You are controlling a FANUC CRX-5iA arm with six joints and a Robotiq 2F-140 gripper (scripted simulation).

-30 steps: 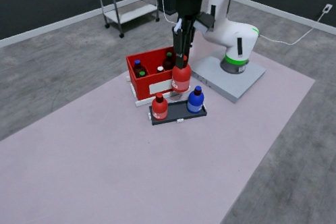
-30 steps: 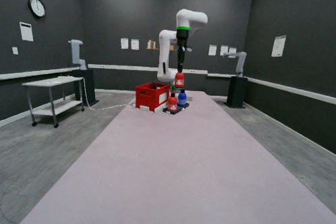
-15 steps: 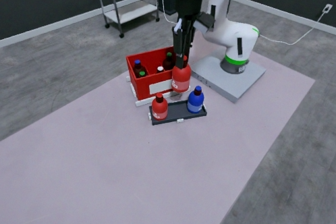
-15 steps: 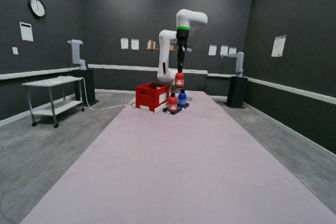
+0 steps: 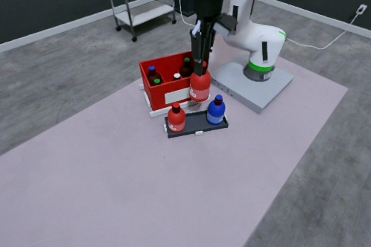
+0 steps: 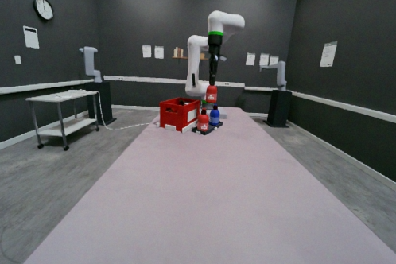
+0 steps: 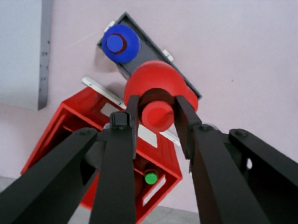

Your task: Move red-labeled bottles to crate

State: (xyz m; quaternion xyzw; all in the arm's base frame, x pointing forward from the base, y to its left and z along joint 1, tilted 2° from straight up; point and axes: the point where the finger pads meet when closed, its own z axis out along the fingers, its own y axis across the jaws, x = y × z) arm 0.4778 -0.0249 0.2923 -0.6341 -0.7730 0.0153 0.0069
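Wrist view: the red-labeled bottle (image 5: pixel 200 87) (image 6: pixel 211 94) (image 7: pixel 155 80), pinched at its neck by the gripper (image 5: pixel 199 66) (image 6: pixel 212 82) (image 7: pixel 156 108), could be knocked against the crate's rim if lowered early. The crate (image 5: pixel 159 95) (image 6: pixel 170 118) (image 7: pixel 167 166) is seen toward seven o'clock, partly filled; beyond, the blue-labeled bottle (image 5: pixel 216 111) (image 6: pixel 215 116) (image 7: pixel 121 44) stands toward eleven.

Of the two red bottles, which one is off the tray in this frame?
The red bottle with its neck in the pincer, hanging above the tray; the other red bottle stands on it.

The tray (image 5: pixel 194 127) (image 6: pixel 211 129) (image 7: pixel 141 30) looks like dark, matt plastic.
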